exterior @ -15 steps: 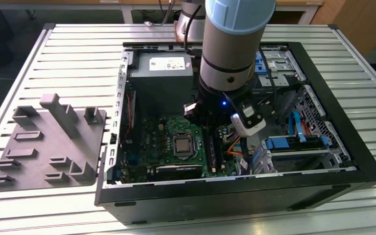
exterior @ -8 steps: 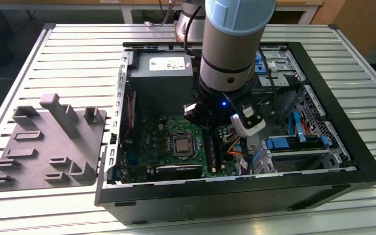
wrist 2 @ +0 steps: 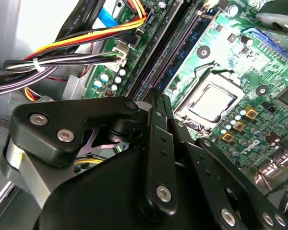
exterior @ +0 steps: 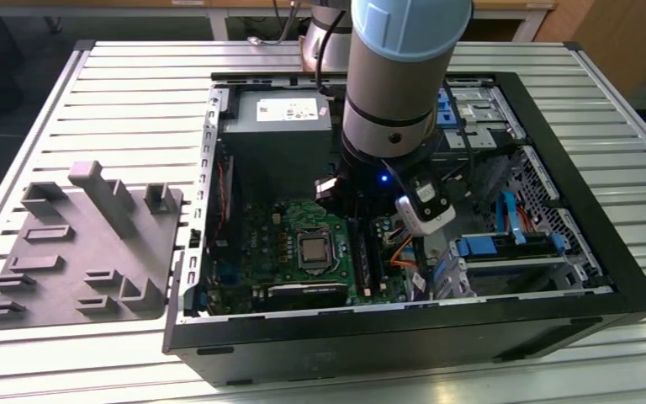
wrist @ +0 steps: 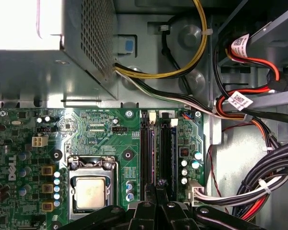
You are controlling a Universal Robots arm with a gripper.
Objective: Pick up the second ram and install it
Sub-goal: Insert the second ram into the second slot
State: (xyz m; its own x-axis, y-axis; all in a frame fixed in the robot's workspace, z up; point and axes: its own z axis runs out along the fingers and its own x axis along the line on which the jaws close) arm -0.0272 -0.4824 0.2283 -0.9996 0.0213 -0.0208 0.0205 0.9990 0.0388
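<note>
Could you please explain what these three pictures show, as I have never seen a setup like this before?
A robot arm reaches down into an open computer case lying on a slatted metal table. The exterior view comes from a camera off the arm. Both wrist views come from cameras riding on the arm, looking past its black gripper at the green motherboard, with its silver processor and long black memory slots. A dark-blue memory stick, the ram, stands in the slots just ahead of the gripper. On the exterior view's left, a grey plastic holder tray lies beside the case.
</note>
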